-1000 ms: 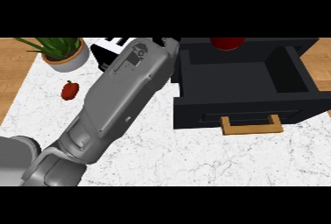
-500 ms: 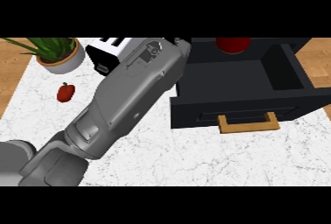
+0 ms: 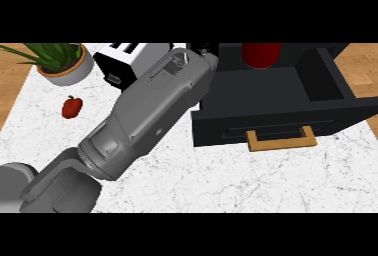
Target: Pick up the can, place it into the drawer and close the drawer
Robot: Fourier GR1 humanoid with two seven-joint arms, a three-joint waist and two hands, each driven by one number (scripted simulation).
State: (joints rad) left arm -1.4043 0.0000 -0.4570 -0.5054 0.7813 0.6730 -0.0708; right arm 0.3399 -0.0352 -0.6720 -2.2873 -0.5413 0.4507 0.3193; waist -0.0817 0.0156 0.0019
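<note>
A white marbled counter (image 3: 221,180) fills most of the view, with strips of wooden floor showing beyond its left and right edges. At the far left stands a potted plant (image 3: 57,62) with long green leaves in a pale round pot. Nearer than it and just to the right, a small red pepper (image 3: 71,106) lies on the marble, well apart from everything else. Further right, at the far edge, a white toaster (image 3: 129,62) with dark slots sits partly hidden behind the arm.

A large grey forearm (image 3: 140,120) rises from the near left corner and runs diagonally toward the far middle, ending at the left wall of the drawer. Only a sliver of a black hand (image 3: 201,49) shows at its tip by the top of the view; I cannot tell which hand it is, nor whether its fingers are spread, pressed together or curled.

To the right sits the open black drawer (image 3: 325,100), its wooden handle (image 3: 281,140) facing the near side. The red can (image 3: 260,54) is at the far end of the drawer opening, upright and cut off by the top of the view; whether it rests on the drawer floor cannot be told.
</note>
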